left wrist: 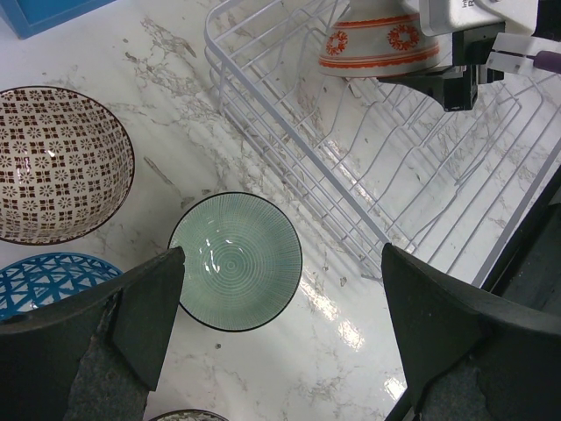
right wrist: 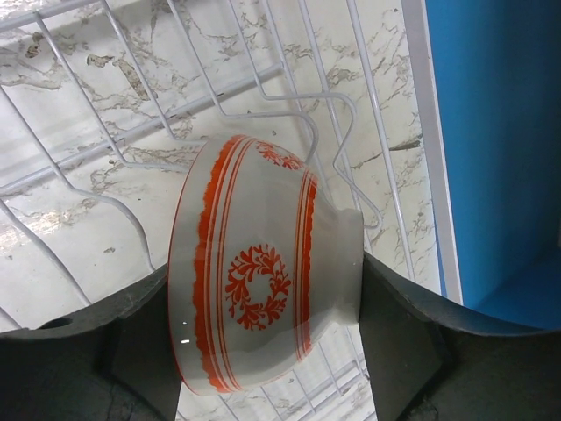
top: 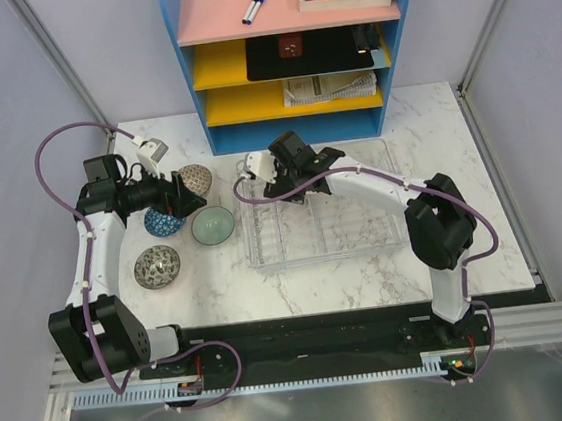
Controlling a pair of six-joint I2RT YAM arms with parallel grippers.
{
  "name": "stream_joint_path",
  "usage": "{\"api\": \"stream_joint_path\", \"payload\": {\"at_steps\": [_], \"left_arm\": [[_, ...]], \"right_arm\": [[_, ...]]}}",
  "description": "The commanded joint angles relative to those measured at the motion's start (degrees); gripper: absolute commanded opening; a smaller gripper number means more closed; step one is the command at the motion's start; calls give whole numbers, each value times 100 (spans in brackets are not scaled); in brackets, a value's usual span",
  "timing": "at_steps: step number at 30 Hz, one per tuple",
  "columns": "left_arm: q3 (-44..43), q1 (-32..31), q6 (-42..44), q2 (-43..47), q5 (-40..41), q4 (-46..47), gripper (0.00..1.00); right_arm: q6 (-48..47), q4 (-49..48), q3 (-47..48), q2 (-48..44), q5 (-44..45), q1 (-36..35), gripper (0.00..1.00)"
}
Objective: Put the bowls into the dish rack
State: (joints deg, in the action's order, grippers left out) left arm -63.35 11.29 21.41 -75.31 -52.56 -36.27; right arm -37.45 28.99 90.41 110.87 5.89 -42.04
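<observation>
My right gripper (top: 278, 183) is shut on the orange-red and white bowl (right wrist: 254, 307), held on its edge just above the white wire dividers at the far left corner of the clear dish rack (top: 323, 228). That bowl also shows in the left wrist view (left wrist: 377, 44). My left gripper (top: 182, 203) is open and empty, hovering over the table left of the rack, with the grey-green bowl (left wrist: 235, 260) under and between its fingers (left wrist: 145, 307). The blue bowl (top: 160, 223), the brown-patterned beige bowl (top: 195, 177) and a speckled bowl (top: 156, 267) sit on the table around it.
The blue shelf unit (top: 289, 49) stands right behind the rack's far edge, close to my right gripper (right wrist: 263, 338); its blue side fills the right of the right wrist view (right wrist: 500, 149). The rack's wire rim (left wrist: 289, 158) lies just right of the green bowl.
</observation>
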Motion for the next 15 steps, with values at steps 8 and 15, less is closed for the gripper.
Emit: {"api": "stream_joint_path", "payload": {"at_steps": [8,15], "left_arm": [[33,40,179,43,-1,120,100],[42,40,188,51,26,120,100]], "right_arm": [[-649,510,451,224,-44,-23,28],[-1018,704,504,383,175,-208,27]]}}
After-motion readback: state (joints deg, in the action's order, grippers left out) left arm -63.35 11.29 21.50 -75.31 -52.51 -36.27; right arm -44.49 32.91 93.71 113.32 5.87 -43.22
